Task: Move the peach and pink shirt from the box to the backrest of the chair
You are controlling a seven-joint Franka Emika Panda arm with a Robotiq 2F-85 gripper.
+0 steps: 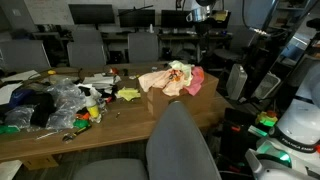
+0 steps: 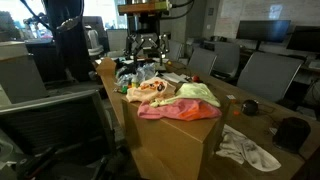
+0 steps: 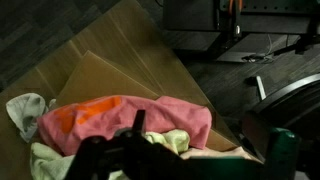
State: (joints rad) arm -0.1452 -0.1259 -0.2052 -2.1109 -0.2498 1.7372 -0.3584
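i see a cardboard box [image 2: 172, 148] on a cluttered table [image 1: 60, 135], heaped with clothes. the peach and pink shirt [image 2: 178, 111] lies on top of the heap, still on the box. in the wrist view its pink part forms a crumpled band, long axis running left to right. in an exterior view it drapes along the box's near edge. the gripper [image 2: 146, 50] hangs above the far side of the box, not touching the cloth. its jaws are dark and blurred, but they are apart. the chair [image 1: 185, 140] stands near the table with its backrest bare.
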